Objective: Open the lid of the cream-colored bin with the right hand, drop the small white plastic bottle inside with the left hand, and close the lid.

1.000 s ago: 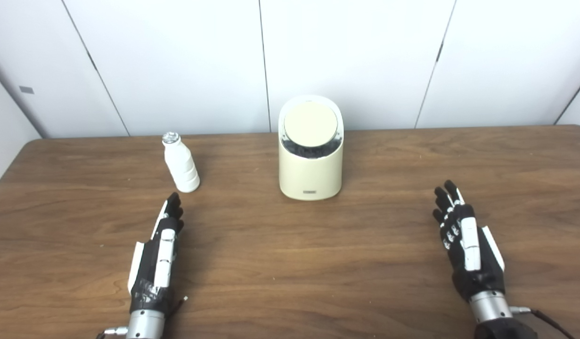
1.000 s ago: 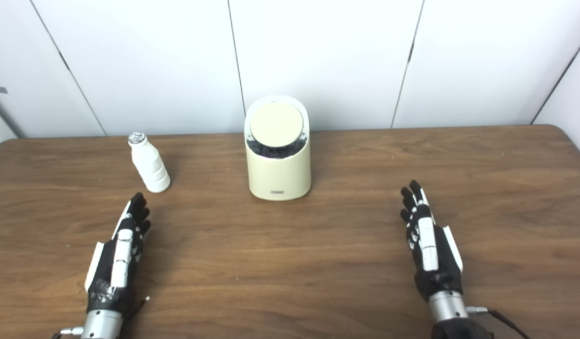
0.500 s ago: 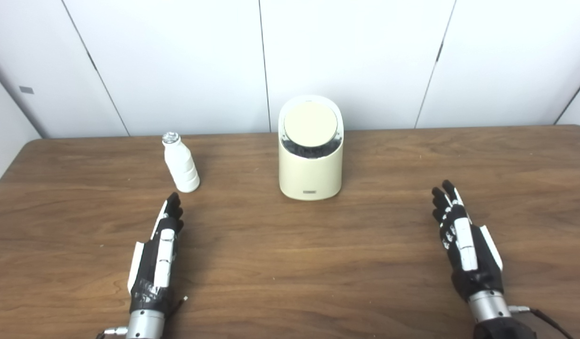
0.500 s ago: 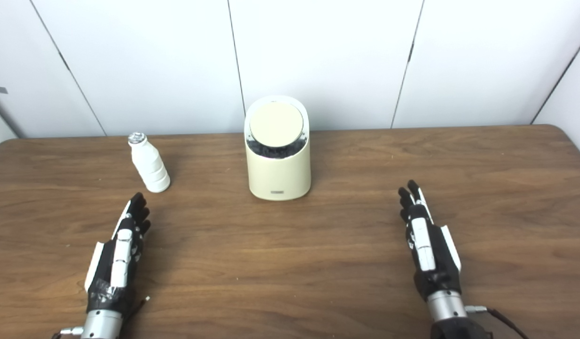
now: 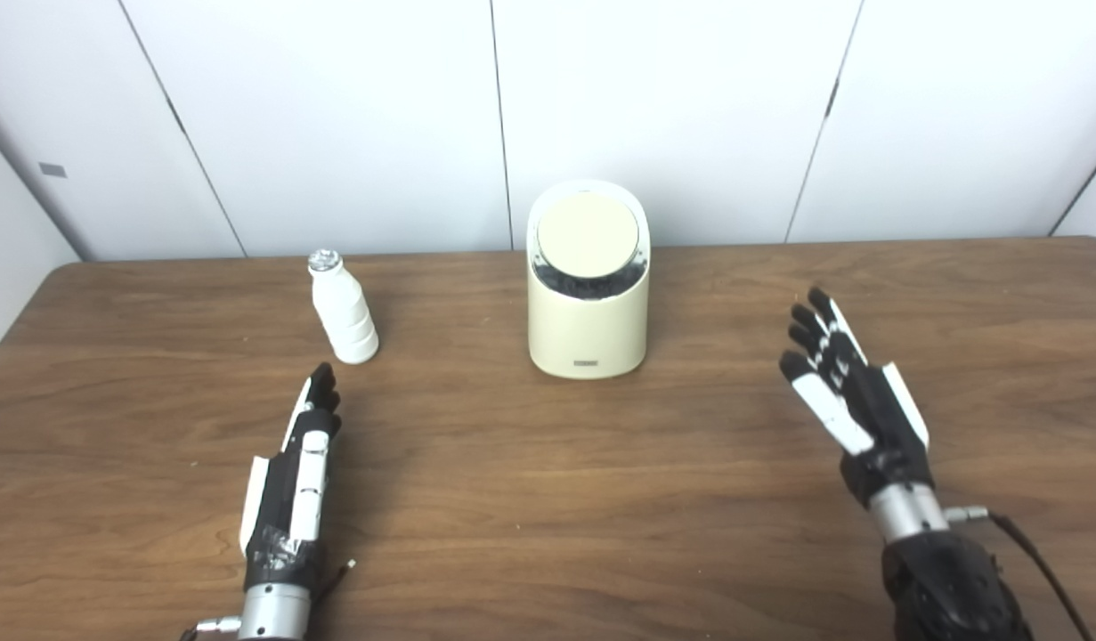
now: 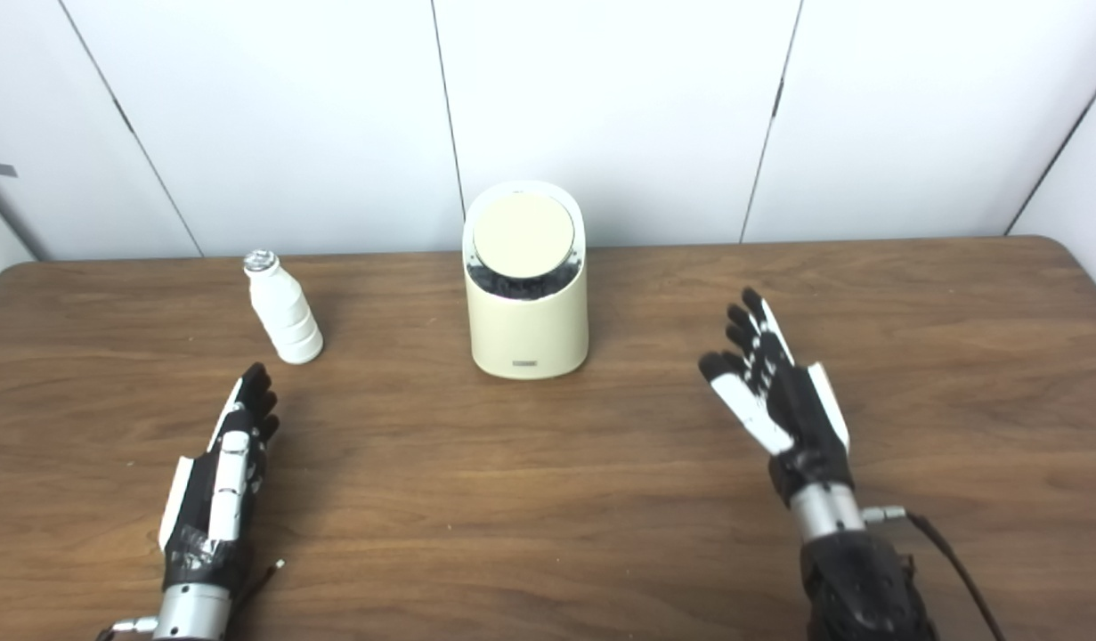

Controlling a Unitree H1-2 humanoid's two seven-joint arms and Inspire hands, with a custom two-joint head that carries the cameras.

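The cream-colored bin (image 5: 588, 316) stands at the table's far middle, its round tilted lid (image 5: 588, 234) down over a dark rim. A small white plastic bottle (image 5: 343, 308) with a silver cap stands upright to the bin's left. My left hand (image 5: 300, 463) lies flat and open on the table, fingertips a short way in front of the bottle, not touching it. My right hand (image 5: 846, 387) is open and raised above the table to the right of the bin, fingers spread and thumb out, well apart from the bin.
The brown wooden table (image 5: 548, 499) reaches to a white panelled wall (image 5: 690, 107) just behind the bin. A thin cable (image 5: 1028, 552) trails from my right wrist. Only the bin and bottle stand on the table.
My right hand has lifted off the table, moved forward and a little left toward the bin, and spread its thumb. The left hand, bottle and bin have stayed put.
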